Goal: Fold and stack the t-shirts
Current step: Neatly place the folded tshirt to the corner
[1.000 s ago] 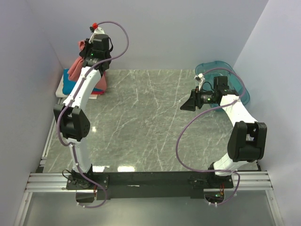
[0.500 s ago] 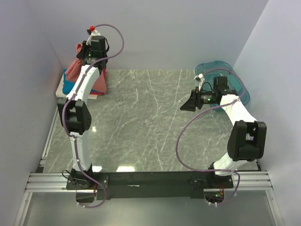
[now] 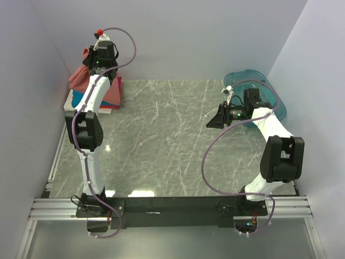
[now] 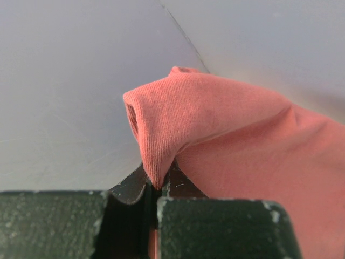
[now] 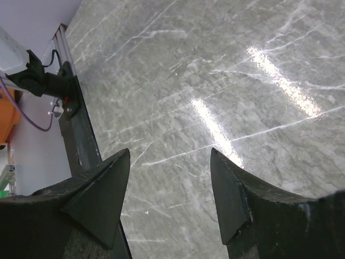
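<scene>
Right, pink shirt first: it's up in the far left corner, hanging in a bunch from one pinched fold. Its lower part drapes down onto the stack by the wall. My left gripper has that fold, with the jaws pressed together on the cloth and a ridge of ribbed fabric poking up just above the tips.

By my reading, this is the placing stage. The shirt is crumpled, not laid out, but it has already been folded.

Over on the other side, my right gripper hangs above the table near the bin. Its jaws are spread wide, with nothing between them and nothing touching.

What comes next, I reckon, is getting the pink shirt down onto the stack by the wall and letting it go. That calls for lowering, so the shirt settles on the stack without dragging it along. It doesn't call for my free right gripper, which can stay where it is.
</scene>
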Controlling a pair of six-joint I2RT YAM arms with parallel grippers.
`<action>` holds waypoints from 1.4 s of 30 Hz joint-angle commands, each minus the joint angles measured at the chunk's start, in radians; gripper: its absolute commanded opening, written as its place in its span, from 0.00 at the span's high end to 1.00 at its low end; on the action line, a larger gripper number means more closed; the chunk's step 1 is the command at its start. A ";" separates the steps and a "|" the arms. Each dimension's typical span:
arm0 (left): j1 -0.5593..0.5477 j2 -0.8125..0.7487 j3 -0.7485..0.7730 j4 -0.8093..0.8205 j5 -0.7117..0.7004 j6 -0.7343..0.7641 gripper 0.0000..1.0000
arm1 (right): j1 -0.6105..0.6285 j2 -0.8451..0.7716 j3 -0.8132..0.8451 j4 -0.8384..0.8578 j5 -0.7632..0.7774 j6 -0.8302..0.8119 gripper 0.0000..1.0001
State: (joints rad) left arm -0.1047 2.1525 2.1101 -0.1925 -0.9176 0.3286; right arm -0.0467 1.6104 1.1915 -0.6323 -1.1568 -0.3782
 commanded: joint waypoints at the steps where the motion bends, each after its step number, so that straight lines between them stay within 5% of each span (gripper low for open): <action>1: 0.034 0.012 0.028 0.053 0.029 -0.016 1.00 | -0.010 -0.003 0.037 -0.021 -0.035 -0.021 0.32; 22: 0.140 0.147 0.103 -0.038 0.135 -0.155 1.00 | -0.010 0.009 0.042 -0.041 -0.034 -0.042 0.32; 25: 0.154 0.164 0.105 -0.044 0.140 -0.175 0.82 | -0.010 0.009 0.043 -0.044 -0.032 -0.041 0.32; 26: 0.163 0.167 0.109 -0.051 0.148 -0.190 0.50 | -0.010 0.009 0.045 -0.046 -0.032 -0.042 0.32; 29: 0.187 0.175 0.155 -0.102 0.137 -0.322 0.01 | -0.010 0.005 0.045 -0.047 -0.027 -0.044 0.32; 38: 0.235 0.017 0.249 -0.197 0.258 -0.545 0.01 | -0.010 -0.003 0.043 -0.046 -0.027 -0.041 0.32; 42: 0.238 -0.101 0.182 -0.265 0.479 -0.608 0.01 | -0.010 -0.009 0.042 -0.052 -0.021 -0.047 0.32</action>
State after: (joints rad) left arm 0.1398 2.2177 2.2967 -0.4206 -0.6315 -0.1844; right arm -0.0467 1.6127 1.1931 -0.6739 -1.1641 -0.4103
